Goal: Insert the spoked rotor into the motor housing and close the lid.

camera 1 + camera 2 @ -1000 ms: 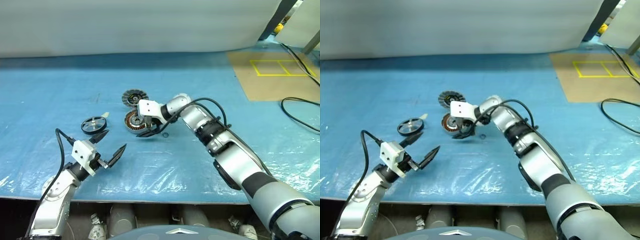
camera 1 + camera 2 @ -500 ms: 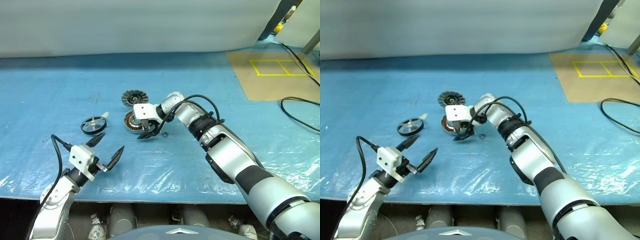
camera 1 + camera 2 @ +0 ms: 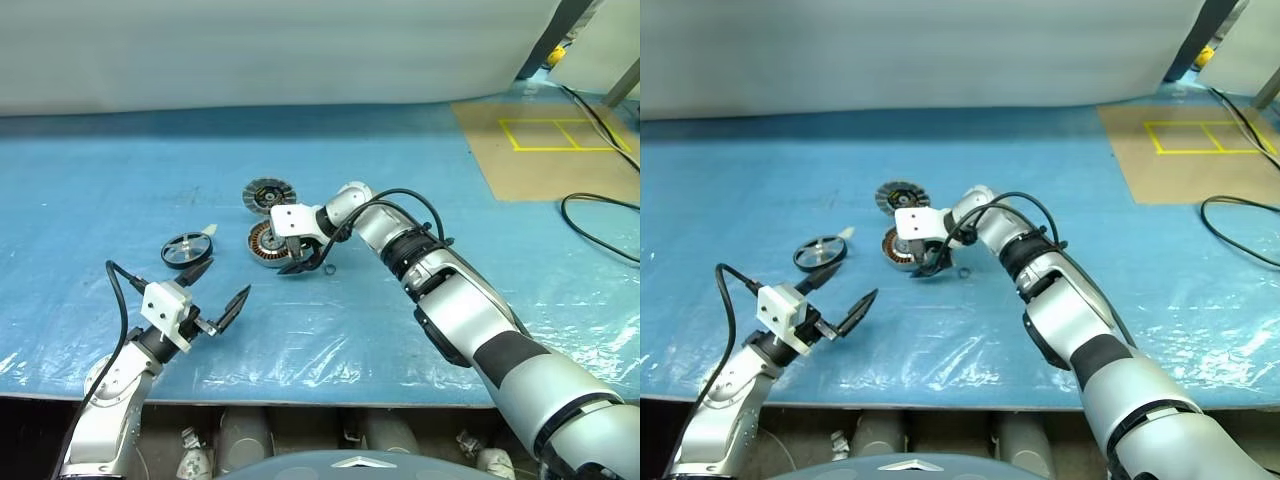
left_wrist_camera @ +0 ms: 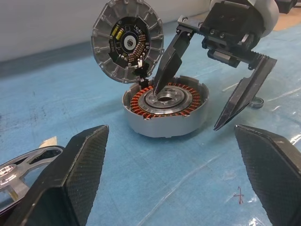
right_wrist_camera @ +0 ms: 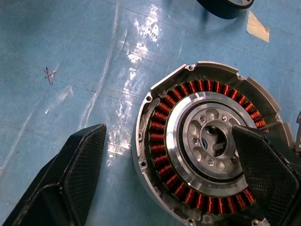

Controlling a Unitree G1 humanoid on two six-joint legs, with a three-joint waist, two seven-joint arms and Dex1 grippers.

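Spoked rotor [image 3: 187,249] lies flat on the blue-covered bench [image 3: 100,180], left of centre, just beyond the left end effector [image 3: 216,293], touching nothing. Left end effector hovers near the front edge, fingers spread wide, empty. Motor housing [image 4: 165,110] sits mid-bench right of the rotor, open, copper windings and silver hub showing. Lid [image 4: 127,40] stands tilted up off the housing's far rim, striped inner face exposed. Right end effector [image 4: 207,89] is over the housing, spread, holding nothing; one finger [image 4: 167,61] dips toward the hub, the other hangs outside the rim. Small dark ring [image 3: 329,268] lies just right of the housing.
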